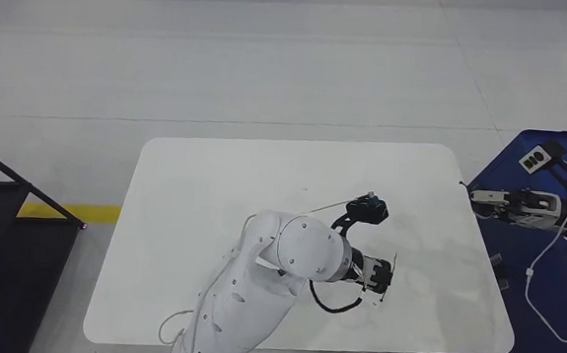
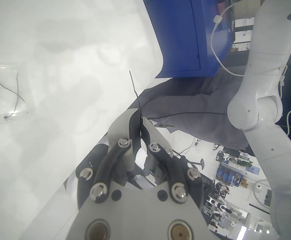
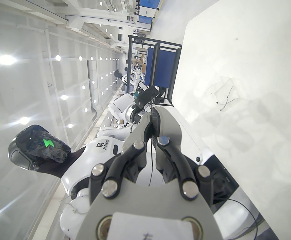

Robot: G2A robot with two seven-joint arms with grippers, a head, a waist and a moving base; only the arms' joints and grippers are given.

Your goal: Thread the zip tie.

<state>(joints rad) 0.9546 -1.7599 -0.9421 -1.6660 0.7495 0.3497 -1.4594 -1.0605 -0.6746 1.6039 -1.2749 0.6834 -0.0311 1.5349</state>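
Zip tie (image 2: 133,85) — in left pincer (image 2: 140,116)

Black zip tie (image 3: 151,159) in right end effector (image 3: 152,116)

Top camera first: it sits high above my arms and looks down on the whole white table (image 1: 211,221) from well back, with floor (image 1: 272,57) on every side. Over to the left wrist camera, tucked right behind my left gripper (image 2: 139,114), very close, staring along it and out across the tabletop. The right wrist camera sits just as close behind my right gripper (image 3: 153,111) (rolled sideways, ceiling lights (image 3: 64,97) down one side). Both wrist views catch the same clear packet (image 2: 13,97) of loose ties lying on the table
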